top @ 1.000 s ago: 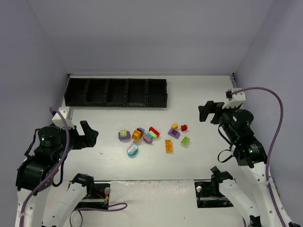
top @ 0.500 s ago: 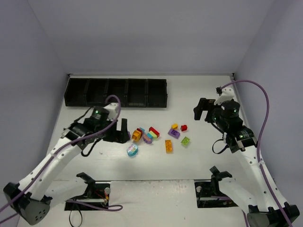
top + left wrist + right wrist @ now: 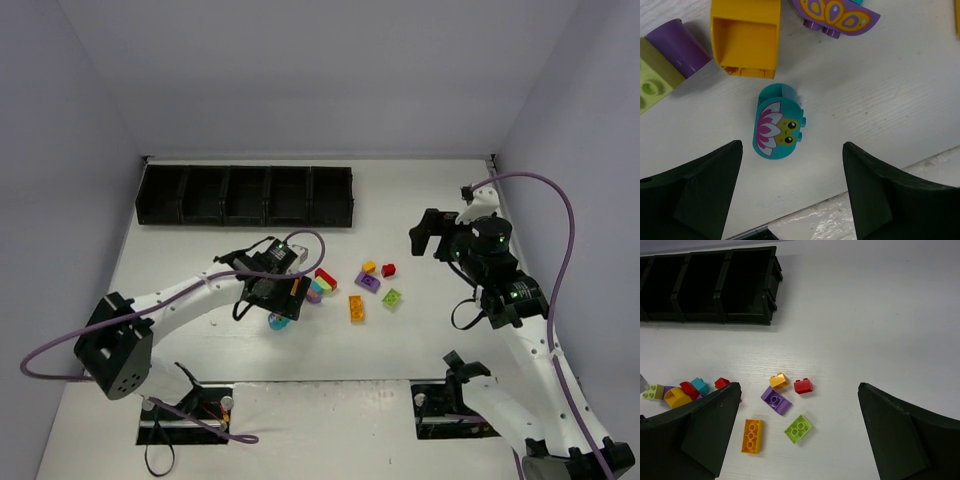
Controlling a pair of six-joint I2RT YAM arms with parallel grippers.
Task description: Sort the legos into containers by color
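- Top view: the left gripper (image 3: 279,303) hangs over the near left edge of the legos (image 3: 322,284), directly above the teal brick (image 3: 279,321). The containers (image 3: 245,196) sit far left, side by side.
- Left wrist: jaws released and wide, with the teal brick lying between them and touching neither. The orange brick (image 3: 745,35) lies close by, so a skewed descent could nudge it, or the rounded teal brick could squirt free.
- Right wrist: the right gripper (image 3: 798,390) is spread, holding nothing, above the scattered bricks.
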